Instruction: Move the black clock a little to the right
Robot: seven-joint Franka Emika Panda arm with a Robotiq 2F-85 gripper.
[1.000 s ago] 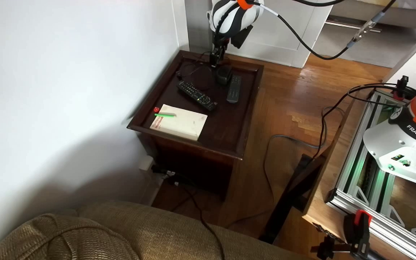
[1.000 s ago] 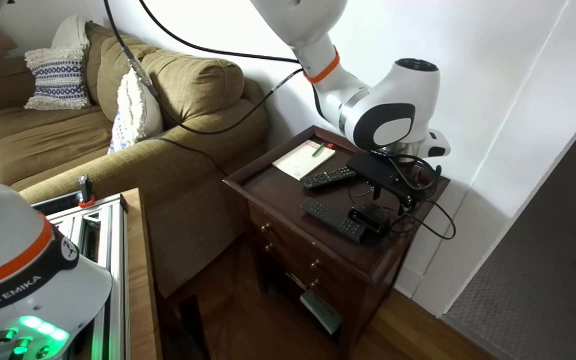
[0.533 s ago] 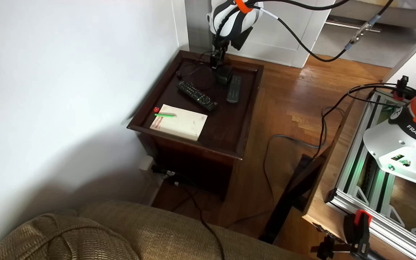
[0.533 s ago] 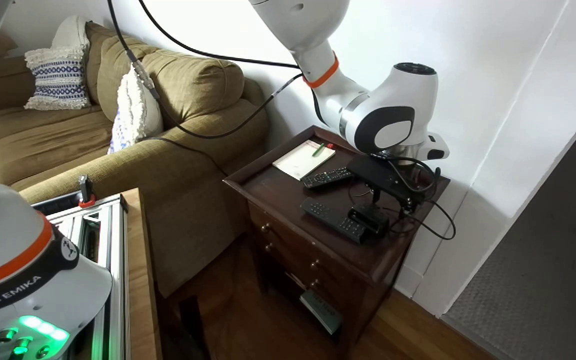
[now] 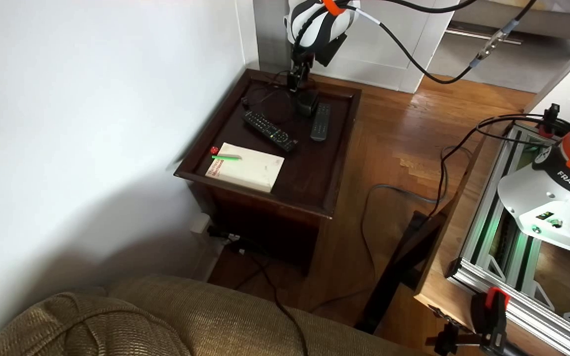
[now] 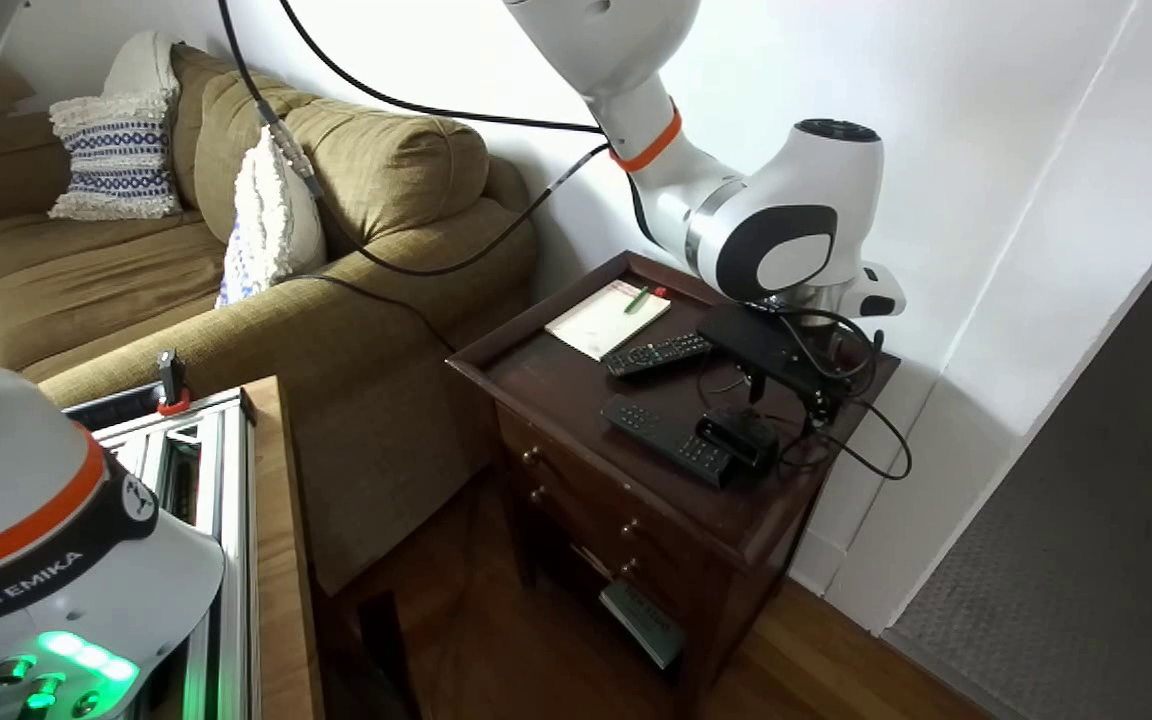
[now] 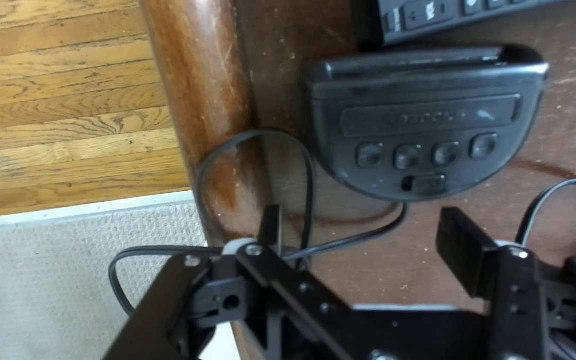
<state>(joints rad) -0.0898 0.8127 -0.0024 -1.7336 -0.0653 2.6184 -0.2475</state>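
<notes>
Clock [image 7: 425, 125]: on the side table [image 5: 312, 173], squat and black with a rounded back, just beside a remote [image 7: 428, 14]; whether they touch, I cannot tell.
Fingers [image 7: 462, 245]: apart, gripping nothing; in the wrist view they appear just behind the clock's rounded back.
Weight: probably light; a gentle push should slide it.
Casing: looks like hard plastic, so stiff under a squeeze, but smooth and likely slippery on the curve.
Buttons [image 7: 407, 156]: four round ones on top; better not pressed.
Hold: across the two short ends, near the straight front, where the sides run closest to parallel. The clock sits right of the finger gap in the wrist view, so centring should come first; its width may be a tight fit.
Cord [image 7: 343, 244]: leaves the back, and could tug or snag.
</notes>
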